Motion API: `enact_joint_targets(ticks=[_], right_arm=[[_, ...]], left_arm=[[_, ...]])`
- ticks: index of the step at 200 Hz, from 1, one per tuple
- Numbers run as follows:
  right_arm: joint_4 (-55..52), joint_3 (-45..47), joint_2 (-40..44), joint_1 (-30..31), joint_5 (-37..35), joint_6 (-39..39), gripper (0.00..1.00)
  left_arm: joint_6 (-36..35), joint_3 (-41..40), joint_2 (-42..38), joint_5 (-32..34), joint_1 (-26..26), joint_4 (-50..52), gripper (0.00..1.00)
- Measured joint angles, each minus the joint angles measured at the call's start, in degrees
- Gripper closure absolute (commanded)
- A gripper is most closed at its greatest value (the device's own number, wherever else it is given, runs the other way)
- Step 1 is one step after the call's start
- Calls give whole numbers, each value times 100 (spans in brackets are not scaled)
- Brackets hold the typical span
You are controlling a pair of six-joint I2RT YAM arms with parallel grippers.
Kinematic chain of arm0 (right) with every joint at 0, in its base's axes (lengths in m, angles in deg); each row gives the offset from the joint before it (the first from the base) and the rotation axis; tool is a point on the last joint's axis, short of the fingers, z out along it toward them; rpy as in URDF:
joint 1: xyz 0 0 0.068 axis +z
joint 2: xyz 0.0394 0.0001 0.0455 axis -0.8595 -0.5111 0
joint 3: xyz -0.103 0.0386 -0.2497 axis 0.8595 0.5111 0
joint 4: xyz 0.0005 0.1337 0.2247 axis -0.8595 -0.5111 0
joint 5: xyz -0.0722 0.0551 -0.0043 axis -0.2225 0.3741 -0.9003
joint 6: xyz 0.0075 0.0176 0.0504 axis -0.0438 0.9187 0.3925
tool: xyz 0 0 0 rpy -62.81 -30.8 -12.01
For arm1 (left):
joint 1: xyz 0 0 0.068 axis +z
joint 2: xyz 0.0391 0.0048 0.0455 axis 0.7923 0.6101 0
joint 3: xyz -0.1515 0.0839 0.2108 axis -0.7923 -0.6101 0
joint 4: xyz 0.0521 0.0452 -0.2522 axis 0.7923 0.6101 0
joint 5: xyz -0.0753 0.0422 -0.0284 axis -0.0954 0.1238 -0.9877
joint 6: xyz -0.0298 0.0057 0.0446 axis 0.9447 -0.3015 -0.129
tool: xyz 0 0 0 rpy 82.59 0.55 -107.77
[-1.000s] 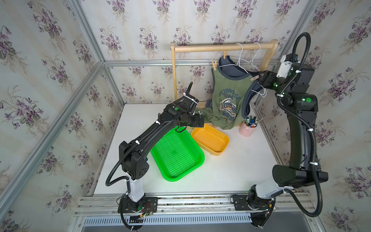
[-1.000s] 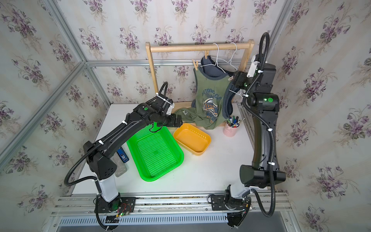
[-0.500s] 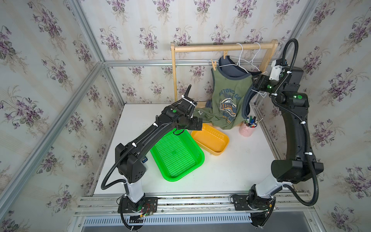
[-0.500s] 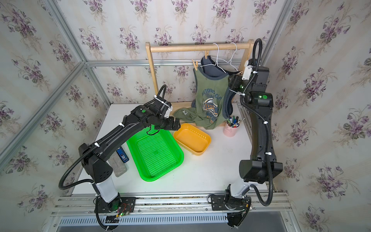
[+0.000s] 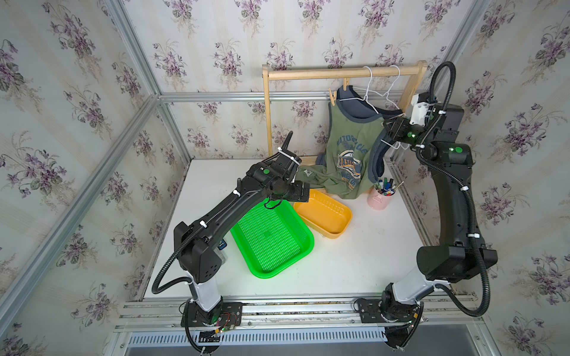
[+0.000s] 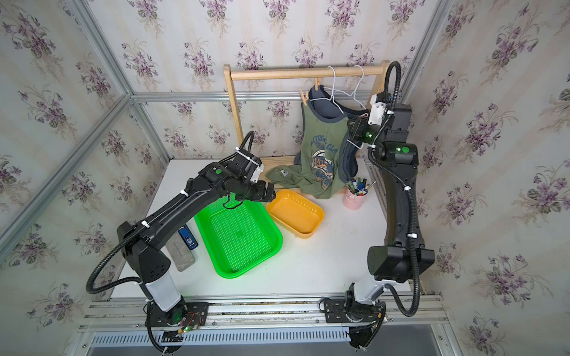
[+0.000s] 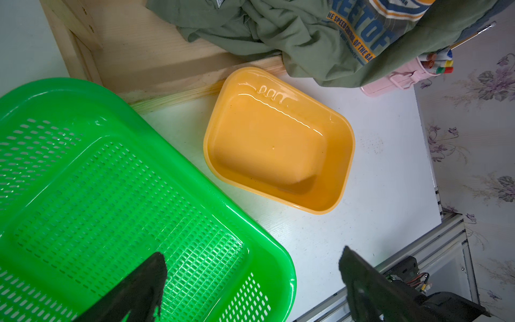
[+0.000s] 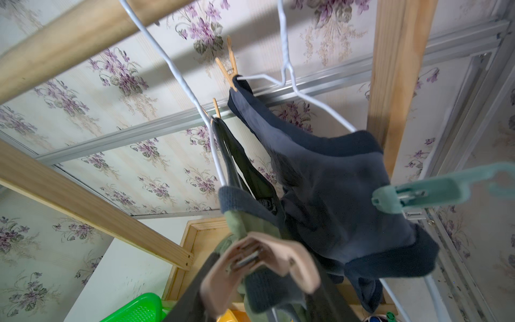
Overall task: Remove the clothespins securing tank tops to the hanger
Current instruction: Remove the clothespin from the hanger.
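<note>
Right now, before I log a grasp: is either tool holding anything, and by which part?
Left tool open, holding nothing. Right tool brackets the handle ends of the tan plastic clothespin; whether it grips yet cannot be told.

Tank tops on rack at back, tub right of basket, pen cup farther right.

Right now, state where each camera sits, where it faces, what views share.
Top views: high in front, facing down at table; left arm, right arm show.
Left wrist: above orange tub, facing down; open left gripper shows.
Right wrist: beside hangers, facing back wall; right gripper flanks tan clothespin.
Shared: orange tub, left wrist and both top views.
</note>
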Motion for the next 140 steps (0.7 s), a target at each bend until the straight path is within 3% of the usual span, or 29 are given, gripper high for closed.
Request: enact_joint_targets(ticks=[50, 97, 140], right_arm=[[4, 46, 105, -302, -28, -2, 46], [162, 11, -173, -354, 531, 131, 43], [269, -175, -511, -372, 901, 140, 45]], left_arm=[[11, 236, 238, -87, -7, 2, 1], [37, 396, 374, -142, -15, 4, 1], [44, 407, 376, -149, -15, 39, 1]])
